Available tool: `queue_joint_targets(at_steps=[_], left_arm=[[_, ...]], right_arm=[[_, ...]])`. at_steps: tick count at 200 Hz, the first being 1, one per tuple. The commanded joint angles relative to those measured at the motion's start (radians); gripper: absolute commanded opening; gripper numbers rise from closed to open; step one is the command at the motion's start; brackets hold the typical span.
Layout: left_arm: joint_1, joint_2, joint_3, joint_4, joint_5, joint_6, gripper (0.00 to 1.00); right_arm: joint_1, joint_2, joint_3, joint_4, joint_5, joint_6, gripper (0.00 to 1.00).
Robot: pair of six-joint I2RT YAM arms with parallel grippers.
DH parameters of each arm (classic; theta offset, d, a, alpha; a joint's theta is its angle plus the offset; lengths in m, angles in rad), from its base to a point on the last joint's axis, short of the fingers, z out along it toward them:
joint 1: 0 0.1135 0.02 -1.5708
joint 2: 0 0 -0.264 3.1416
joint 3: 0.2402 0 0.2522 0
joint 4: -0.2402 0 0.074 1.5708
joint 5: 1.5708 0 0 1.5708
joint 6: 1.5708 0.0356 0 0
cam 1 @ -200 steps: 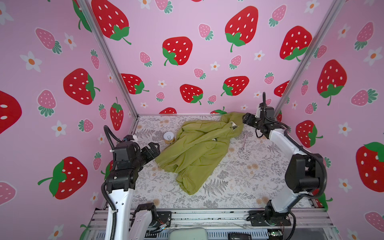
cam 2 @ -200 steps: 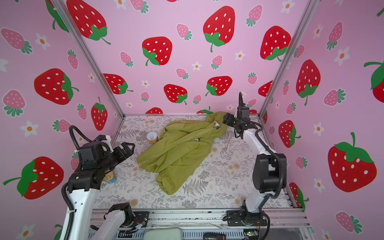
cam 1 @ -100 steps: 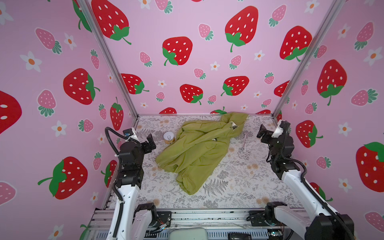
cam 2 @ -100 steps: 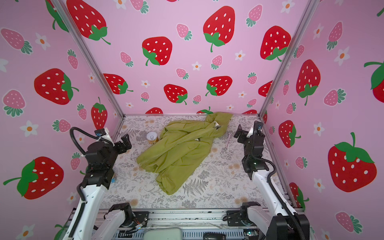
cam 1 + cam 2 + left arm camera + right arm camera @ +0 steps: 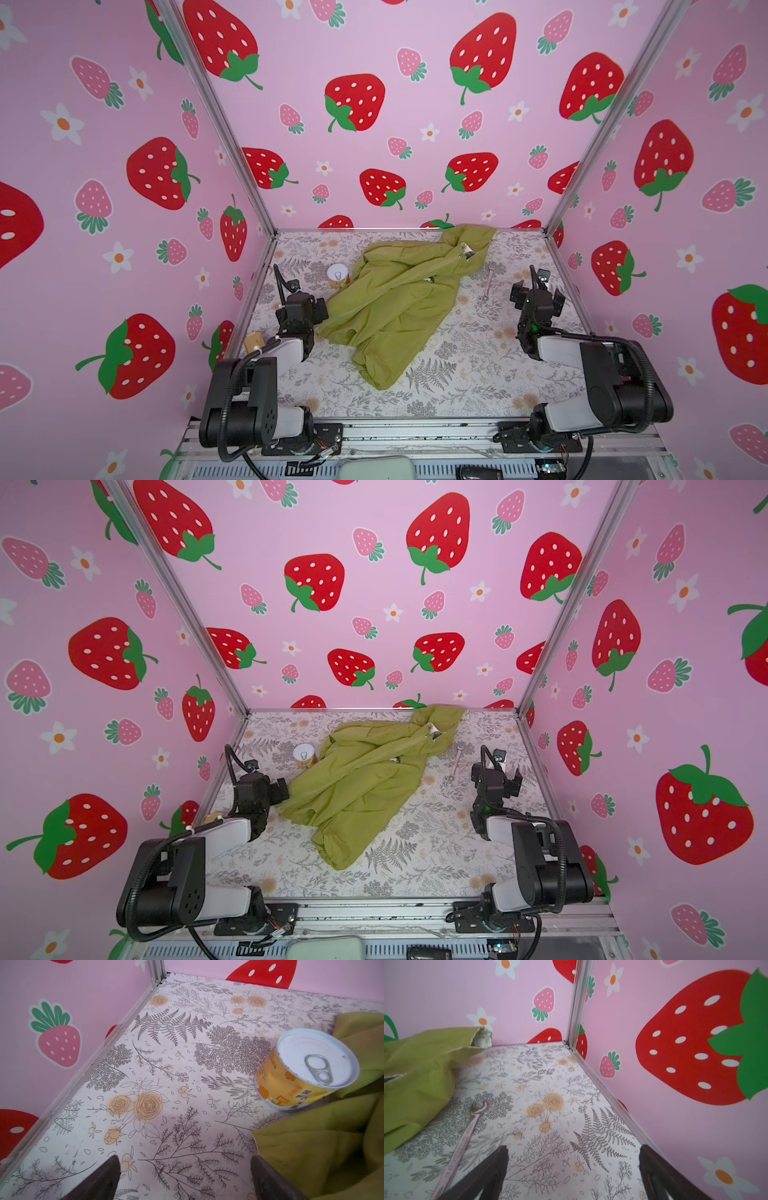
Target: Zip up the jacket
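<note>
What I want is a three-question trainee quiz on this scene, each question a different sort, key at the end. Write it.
1. True or false: the right gripper is shut on the jacket.
2. The jacket is: A) hanging from a gripper; B) lying crumpled on the table; C) folded in a neat square.
3. Which gripper is the can nearer to?
Key: 1 false, it is open and holds nothing; 2 B; 3 the left gripper.
</note>
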Motion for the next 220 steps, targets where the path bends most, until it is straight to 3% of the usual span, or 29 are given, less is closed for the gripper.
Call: queue_joint_targets(at_steps=[1,16,45,58,68,79,99,109,114,121,136,145,156,220], left_arm=[[-0.001,-0.006,0.024,0.083,-0.039,0.035,0.99],[-0.002,-0.018,0.009,0.099,-0.021,0.041,0.99],[-0.011,-0.005,0.025,0.084,0.019,0.066,0.99],[-0.016,-0.009,0.019,0.096,0.042,0.040,0.99],[0.001,-0.007,-0.055,0.264,0.118,-0.017,0.99],[-0.037,0.027,-0.115,0.402,0.031,-0.001,0.99],[-0.042,0.171,-0.149,0.631,0.050,0.027,0.99],[-0.057,0.142,-0.096,0.485,0.058,0.040,0.99],[-0.059,0.137,-0.064,0.406,0.063,0.044,0.99],[-0.065,0.163,-0.052,0.430,0.057,0.053,0.99],[-0.066,0.158,-0.005,0.324,0.041,0.041,0.99],[-0.062,0.171,-0.009,0.358,0.041,0.040,0.99],[-0.062,0.163,-0.001,0.323,0.044,0.040,0.99],[-0.062,0.164,-0.004,0.333,0.043,0.041,0.99]], right_arm=[[-0.007,-0.021,0.052,-0.011,-0.040,-0.004,1.00],[-0.005,-0.041,0.083,-0.210,-0.002,0.064,0.99],[-0.003,-0.049,-0.123,0.095,-0.046,0.090,0.99],[0.007,-0.029,-0.096,0.079,-0.057,0.049,0.99],[0.010,0.014,-0.116,0.200,-0.075,0.006,0.99],[0.003,0.069,-0.138,0.286,-0.102,0.000,0.99],[0.002,0.098,-0.166,0.338,-0.170,-0.020,0.99],[0.002,0.153,-0.213,0.531,-0.194,-0.044,0.99],[0.001,0.128,-0.207,0.479,-0.203,-0.041,0.99],[-0.002,0.094,-0.185,0.369,-0.205,-0.021,0.99],[-0.004,0.135,-0.160,0.395,-0.191,-0.027,0.99],[-0.007,0.112,-0.149,0.324,-0.196,-0.016,0.99],[-0.007,0.133,-0.158,0.385,-0.195,-0.025,0.99],[-0.005,0.117,-0.160,0.361,-0.192,-0.025,0.99]])
